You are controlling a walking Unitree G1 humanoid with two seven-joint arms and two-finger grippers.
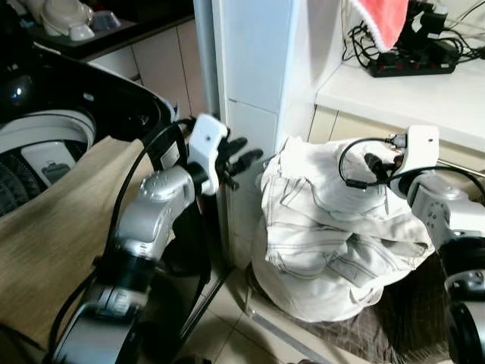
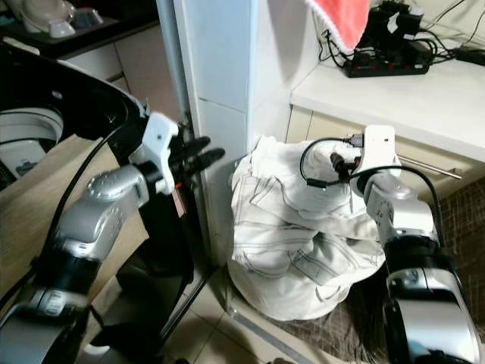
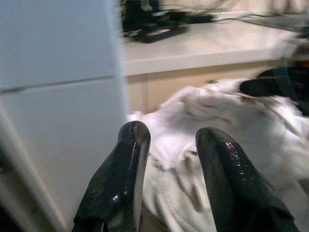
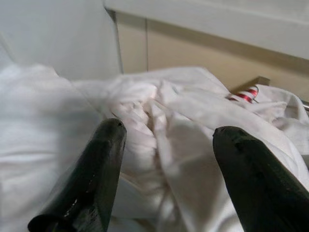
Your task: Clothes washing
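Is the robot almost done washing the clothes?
No, it's only starting. The white clothes sit piled beside the washer, none lifted yet. The right gripper is open over the pile, and the left gripper is open, reaching toward it. Grabbing and loading are still left.

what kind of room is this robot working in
Probably a home laundry corner off a kitchen: an open top-loading washing machine on the robot's left, a heap of white clothes by the pillar, and a countertop with a power strip.
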